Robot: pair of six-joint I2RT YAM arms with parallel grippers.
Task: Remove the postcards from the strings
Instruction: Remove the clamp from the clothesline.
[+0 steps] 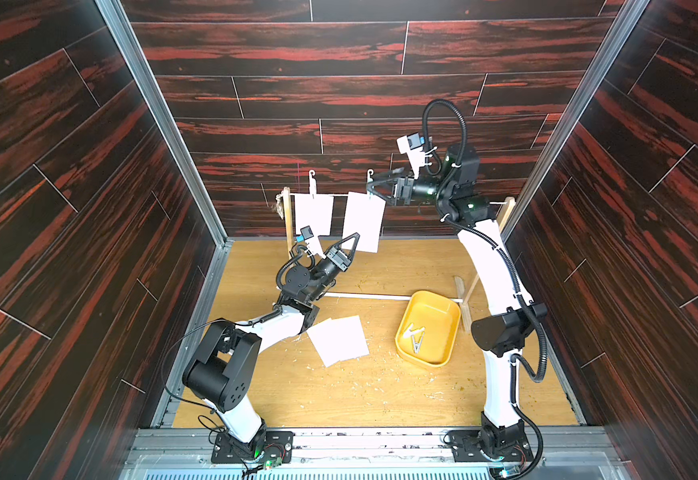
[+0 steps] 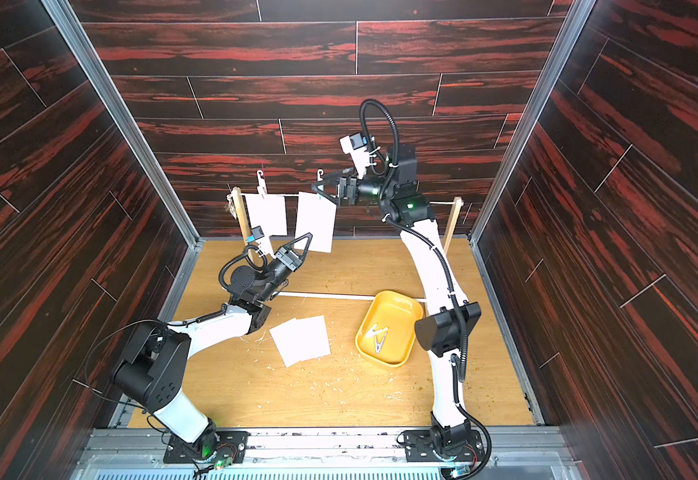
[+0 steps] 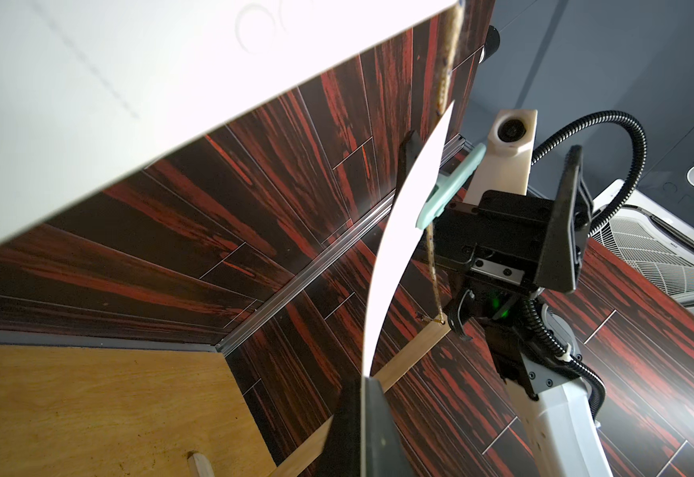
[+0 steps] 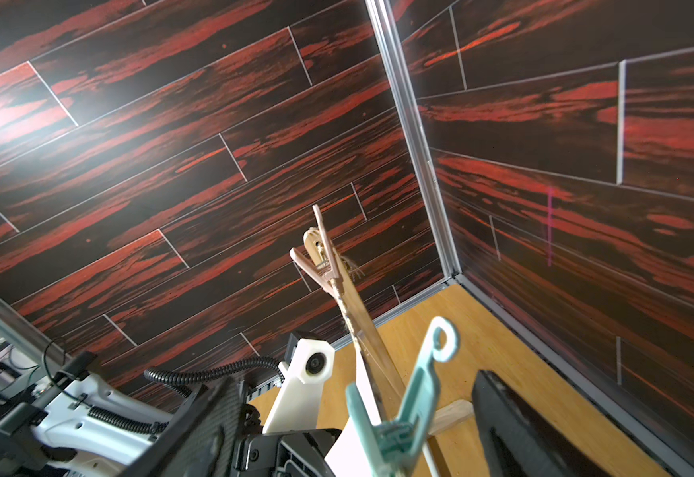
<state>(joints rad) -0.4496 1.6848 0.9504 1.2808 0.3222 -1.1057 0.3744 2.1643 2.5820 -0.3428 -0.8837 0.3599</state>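
Two white postcards hang from the string (image 1: 340, 197) in both top views, the left one (image 1: 314, 216) under a pale clothespin (image 1: 312, 183) and the right one (image 1: 363, 226) under a teal clothespin (image 4: 415, 396). My left gripper (image 1: 356, 237) is shut on the right postcard's bottom edge; in the left wrist view that postcard (image 3: 394, 247) runs edge-on out of the closed fingertips (image 3: 365, 382). Up at the string, my right gripper (image 1: 370, 188) is open, one finger (image 4: 514, 421) on each side of the teal clothespin, apart from it. Two more postcards (image 1: 339, 340) lie overlapping on the table.
A yellow tray (image 1: 438, 309) at the right holds two loose clothespins (image 1: 415, 336). The stand's wooden posts (image 1: 287, 220) (image 1: 507, 216) and its thin white bottom rod (image 1: 368, 296) cross the back of the table. Dark wood-pattern walls close in three sides.
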